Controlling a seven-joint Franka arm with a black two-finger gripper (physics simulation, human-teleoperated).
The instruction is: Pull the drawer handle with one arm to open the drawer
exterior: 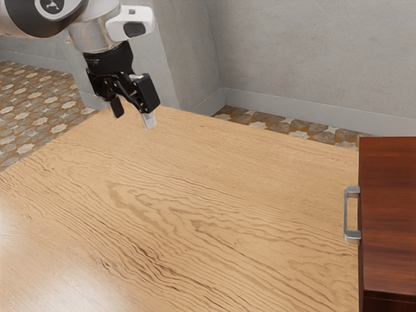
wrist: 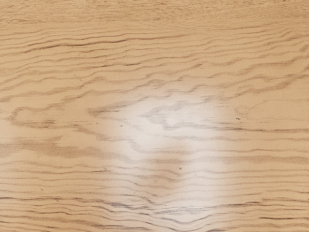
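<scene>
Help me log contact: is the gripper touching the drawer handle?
Apart. The exterior view shows the gripper high at its left and the drawer handle at its right, with a broad stretch of table between them.

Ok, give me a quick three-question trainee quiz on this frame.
1. True or false: the gripper is touching the handle.
2. The dark wooden drawer unit stands at the exterior view's: A) left B) middle C) right.
3. What is the open gripper holding?
Key: 1 false; 2 C; 3 nothing.
</scene>
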